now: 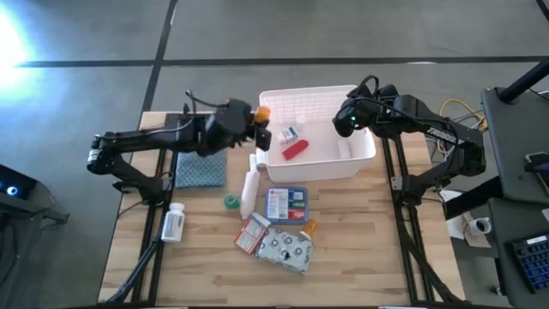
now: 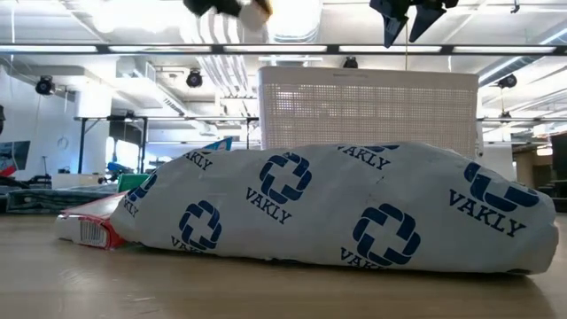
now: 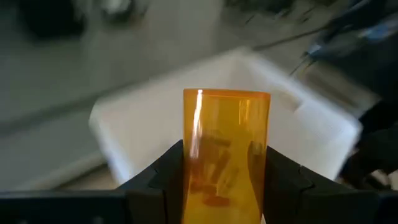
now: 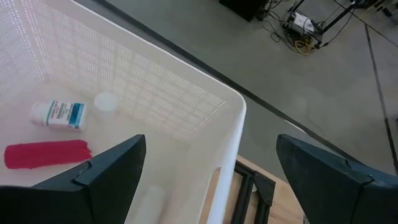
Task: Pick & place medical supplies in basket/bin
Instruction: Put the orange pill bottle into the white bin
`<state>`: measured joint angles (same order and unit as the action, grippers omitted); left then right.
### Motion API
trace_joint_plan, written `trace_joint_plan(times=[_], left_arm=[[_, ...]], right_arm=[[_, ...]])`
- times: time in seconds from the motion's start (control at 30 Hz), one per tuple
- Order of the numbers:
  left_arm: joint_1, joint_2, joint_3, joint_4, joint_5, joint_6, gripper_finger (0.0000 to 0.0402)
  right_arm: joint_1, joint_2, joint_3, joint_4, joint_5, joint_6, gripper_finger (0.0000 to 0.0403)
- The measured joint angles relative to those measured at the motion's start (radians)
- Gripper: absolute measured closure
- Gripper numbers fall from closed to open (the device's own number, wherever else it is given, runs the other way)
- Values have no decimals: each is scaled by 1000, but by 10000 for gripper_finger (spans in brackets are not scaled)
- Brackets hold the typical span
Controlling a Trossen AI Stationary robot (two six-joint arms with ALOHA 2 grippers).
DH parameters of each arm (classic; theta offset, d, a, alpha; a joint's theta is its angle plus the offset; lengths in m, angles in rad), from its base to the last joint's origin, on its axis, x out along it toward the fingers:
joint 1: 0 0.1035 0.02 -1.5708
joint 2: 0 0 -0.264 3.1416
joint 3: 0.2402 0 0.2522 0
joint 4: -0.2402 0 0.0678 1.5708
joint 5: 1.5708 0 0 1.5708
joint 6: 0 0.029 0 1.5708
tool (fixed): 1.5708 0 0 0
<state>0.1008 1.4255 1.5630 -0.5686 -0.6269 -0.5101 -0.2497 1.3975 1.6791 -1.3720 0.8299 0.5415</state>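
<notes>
My left gripper [image 1: 257,124] is shut on an orange see-through vial [image 3: 227,143], held in the air beside the left far corner of the white basket [image 1: 317,159]. My right gripper [image 4: 211,155] hangs open over the basket's right far corner, touching nothing. Inside the basket lie a small white bottle [image 4: 59,114] and a red packet [image 4: 46,154]. On the table near the basket lie a white tube [image 1: 250,190], a green roll [image 1: 231,202], a blue-white box [image 1: 286,204], a red-white packet [image 1: 253,233], a silvery pouch [image 1: 287,249] and a white pill bottle [image 1: 173,223]. My left gripper pinches the orange vial by its two opposite sides [image 3: 193,168], one finger [image 3: 158,180] on each. The fingers come nearly level from the table's left. The vial is lifted clear of the table and stands out past the fingertips.
A blue-grey folded cloth [image 1: 202,167] lies under the left arm. A small orange item [image 1: 310,227] lies beside the pouch. In the low view the pouch [image 2: 337,204] fills the foreground, with the basket's lattice wall [image 2: 368,106] behind it. Bare wood shows along the near edge.
</notes>
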Motion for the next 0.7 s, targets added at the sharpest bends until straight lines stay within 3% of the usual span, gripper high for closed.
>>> trace_joint_plan(times=[0.1, 0.17, 0.27, 0.43, 0.57, 0.7], left_arm=[[55, 28, -18, 135, 95, 136, 266], [104, 72, -22, 159, 198, 145, 266], [140, 158, -28, 182, 273, 127, 255], [128, 249, 18, 188, 293, 135, 192], [124, 263, 98, 61, 281, 229, 130], [107, 221, 189, -64, 278, 313, 95]], right_arm=[[0, 0, 0, 0, 0, 1, 51], [0, 0, 0, 0, 0, 1, 51], [1, 0, 0, -7, 0, 0, 51], [1, -1, 0, -21, -24, -3, 51], [1, -1, 0, -47, -77, -3, 51], [11, -4, 0, -77, -157, -30, 51]])
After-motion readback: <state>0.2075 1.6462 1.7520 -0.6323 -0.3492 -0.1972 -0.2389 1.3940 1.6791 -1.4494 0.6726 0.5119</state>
